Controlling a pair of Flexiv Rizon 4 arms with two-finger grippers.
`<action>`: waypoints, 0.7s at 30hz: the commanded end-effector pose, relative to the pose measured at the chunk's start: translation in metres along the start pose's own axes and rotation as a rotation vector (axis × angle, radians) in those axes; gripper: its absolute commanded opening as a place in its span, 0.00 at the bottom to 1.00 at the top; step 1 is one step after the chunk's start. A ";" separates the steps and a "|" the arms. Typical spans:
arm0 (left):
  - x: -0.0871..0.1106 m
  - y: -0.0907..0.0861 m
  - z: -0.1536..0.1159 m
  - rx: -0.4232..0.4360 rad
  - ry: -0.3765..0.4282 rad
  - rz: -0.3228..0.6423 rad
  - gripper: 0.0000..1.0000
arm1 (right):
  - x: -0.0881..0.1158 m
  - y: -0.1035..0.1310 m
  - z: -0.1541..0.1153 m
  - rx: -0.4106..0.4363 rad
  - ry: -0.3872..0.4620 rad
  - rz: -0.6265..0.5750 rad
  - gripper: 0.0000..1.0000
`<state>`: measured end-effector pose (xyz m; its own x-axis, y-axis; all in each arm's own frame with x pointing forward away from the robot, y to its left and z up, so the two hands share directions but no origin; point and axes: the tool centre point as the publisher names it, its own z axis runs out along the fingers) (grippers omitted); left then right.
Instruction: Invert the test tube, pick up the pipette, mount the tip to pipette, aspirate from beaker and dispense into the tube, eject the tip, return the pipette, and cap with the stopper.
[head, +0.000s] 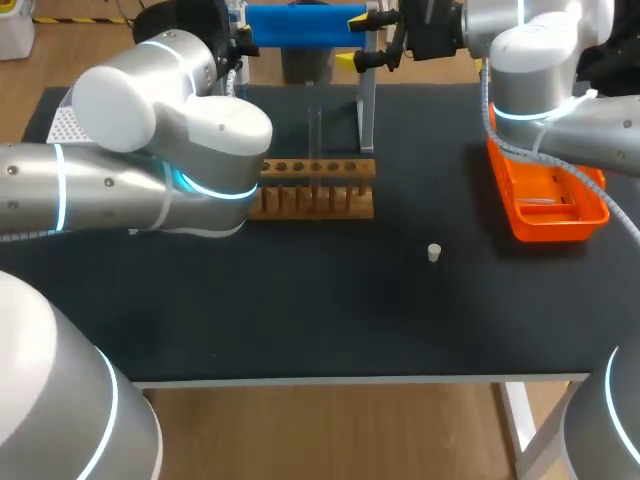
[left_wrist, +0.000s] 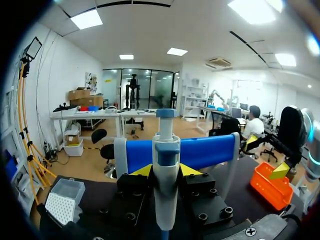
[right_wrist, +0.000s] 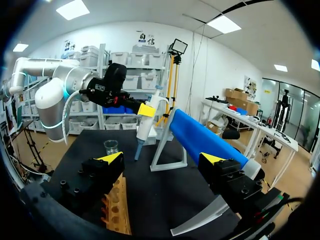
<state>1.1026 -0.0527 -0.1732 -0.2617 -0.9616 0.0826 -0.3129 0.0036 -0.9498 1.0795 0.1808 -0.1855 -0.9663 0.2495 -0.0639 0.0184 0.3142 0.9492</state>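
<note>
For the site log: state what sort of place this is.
Probably a robotics lab bench for liquid handling: a test tube rack, a beaker and a pipette in the left gripper.

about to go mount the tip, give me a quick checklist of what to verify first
1. Left gripper shut on the pipette: ok, both yellow tips press on it.
2. Pipette end free of an old tip: ok, it looks bare in the right wrist view.
3. Tip box uncovered, tips showing: ok.
4. Right gripper open and holding nothing: ok.
5. Pipette clear of the blue stand: cannot tell.
</note>
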 end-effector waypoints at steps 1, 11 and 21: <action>0.001 -0.005 0.006 -0.013 -0.014 -0.004 0.00 | 0.001 0.000 -0.001 -0.001 -0.003 0.000 1.00; -0.005 -0.009 0.019 -0.055 -0.053 -0.002 0.00 | 0.001 0.000 -0.001 -0.001 -0.003 0.000 1.00; -0.010 -0.011 0.033 -0.105 -0.069 -0.007 0.00 | 0.001 0.000 -0.001 -0.001 -0.003 0.000 1.00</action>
<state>1.1334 -0.0499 -0.1780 -0.2019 -0.9770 0.0688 -0.3815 0.0138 -0.9243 1.0795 0.1808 -0.1855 -0.9663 0.2495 -0.0639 0.0184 0.3143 0.9492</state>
